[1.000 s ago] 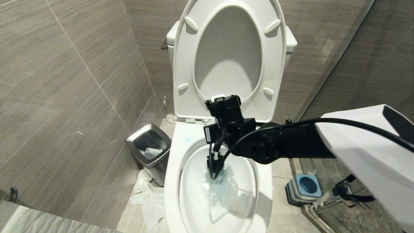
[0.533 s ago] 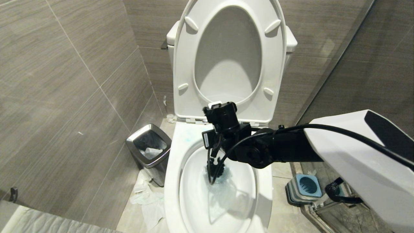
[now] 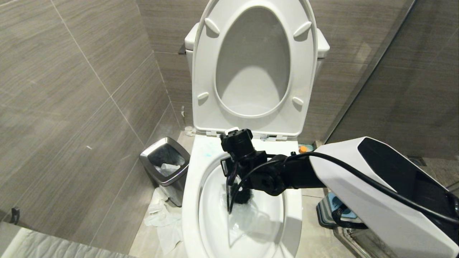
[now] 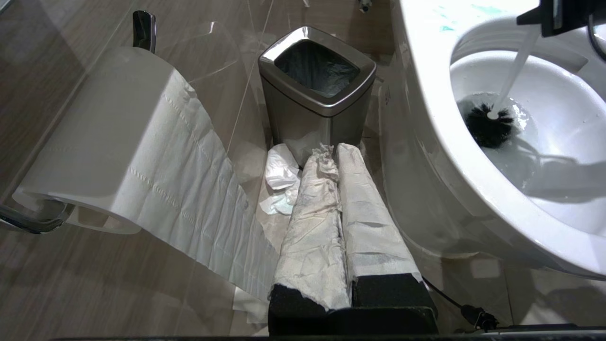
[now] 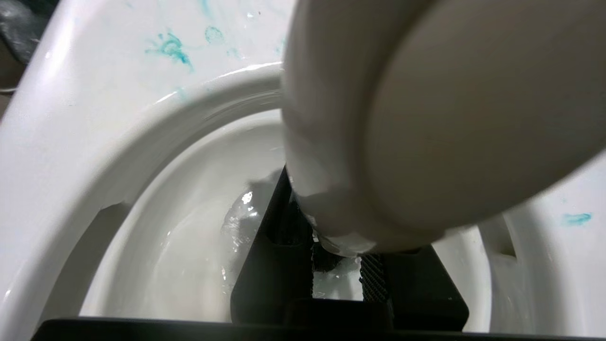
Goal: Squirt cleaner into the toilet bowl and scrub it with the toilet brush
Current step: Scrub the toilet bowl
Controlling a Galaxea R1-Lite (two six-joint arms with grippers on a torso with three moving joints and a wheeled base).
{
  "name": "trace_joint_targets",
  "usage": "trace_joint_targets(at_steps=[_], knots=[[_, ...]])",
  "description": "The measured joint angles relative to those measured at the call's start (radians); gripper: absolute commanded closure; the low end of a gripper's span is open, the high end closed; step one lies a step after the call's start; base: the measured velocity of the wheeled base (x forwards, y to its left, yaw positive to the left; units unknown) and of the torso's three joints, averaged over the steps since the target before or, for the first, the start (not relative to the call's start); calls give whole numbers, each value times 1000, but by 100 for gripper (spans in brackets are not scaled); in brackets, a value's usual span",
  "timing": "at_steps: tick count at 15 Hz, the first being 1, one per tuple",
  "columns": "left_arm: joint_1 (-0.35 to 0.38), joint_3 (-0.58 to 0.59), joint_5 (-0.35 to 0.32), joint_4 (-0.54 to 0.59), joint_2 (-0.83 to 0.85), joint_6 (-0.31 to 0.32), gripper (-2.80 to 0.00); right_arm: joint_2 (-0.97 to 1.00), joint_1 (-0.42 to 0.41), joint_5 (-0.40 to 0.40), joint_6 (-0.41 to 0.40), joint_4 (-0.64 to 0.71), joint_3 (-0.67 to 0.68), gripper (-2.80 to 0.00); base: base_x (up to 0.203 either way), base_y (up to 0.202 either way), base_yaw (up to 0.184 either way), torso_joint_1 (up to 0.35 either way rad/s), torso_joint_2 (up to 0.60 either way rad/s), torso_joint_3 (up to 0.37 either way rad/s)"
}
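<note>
The right gripper (image 3: 233, 171) is held over the back part of the toilet bowl (image 3: 190, 200), pointing down into it, and its black fingers (image 5: 270, 265) are clamped on the pale handle of the toilet brush (image 4: 490, 124). In the right wrist view the rounded paddle-like end of that handle fills much of the frame, with the fingers pressed against the shaft on either side just below it. The black bristle head is seen in the left wrist view low inside the bowl, sitting in the water, with the slim handle rising at a tilt towards the gripper above. The seat and lid are raised against the tank. Streaks and smears of the teal cleaner (image 5: 170, 47) are visible on the white rim at the back of the bowl, and a further small smear is seen on the rim at the other side.

The left gripper (image 4: 338, 156) is held low beside the toilet, well apart from the brush; its two fingers are wrapped in white paper and are pressed together with nothing between them. Ahead of it stands a chrome-rimmed trash bin (image 4: 316, 92), with crumpled paper (image 4: 279, 182) lying on the floor at its foot. A toilet paper roll (image 4: 113, 142) hangs on a wall holder near it, a strip trailing down. A blue-and-grey brush holder (image 3: 331, 209) is partly hidden behind the right arm.
</note>
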Motion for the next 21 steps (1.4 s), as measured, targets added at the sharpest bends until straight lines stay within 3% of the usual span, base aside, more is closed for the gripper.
trace_joint_targets(at_steps=[2, 7, 10, 13, 17, 21], knots=[[0, 0, 0, 0, 0, -1, 0, -65, 7, 4, 3, 0, 60, 0, 0, 0, 0, 0, 0, 0], [0, 0, 0, 1, 0, 0, 0, -302, 48, 47, 4, -7, 354, 0, 0, 0, 0, 0, 0, 0], [0, 0, 0, 0, 0, 0, 0, -355, 100, 51, 2, -11, 388, 0, 0, 0, 0, 0, 0, 0], [0, 0, 0, 0, 0, 0, 0, -320, 131, 49, 0, -10, 350, 0, 0, 0, 0, 0, 0, 0], [0, 0, 0, 0, 0, 0, 0, -195, 137, 23, -11, -2, 176, 0, 0, 0, 0, 0, 0, 0], [0, 0, 0, 0, 0, -1, 0, -113, 97, 6, -76, 5, 28, 0, 0, 0, 0, 0, 0, 0]])
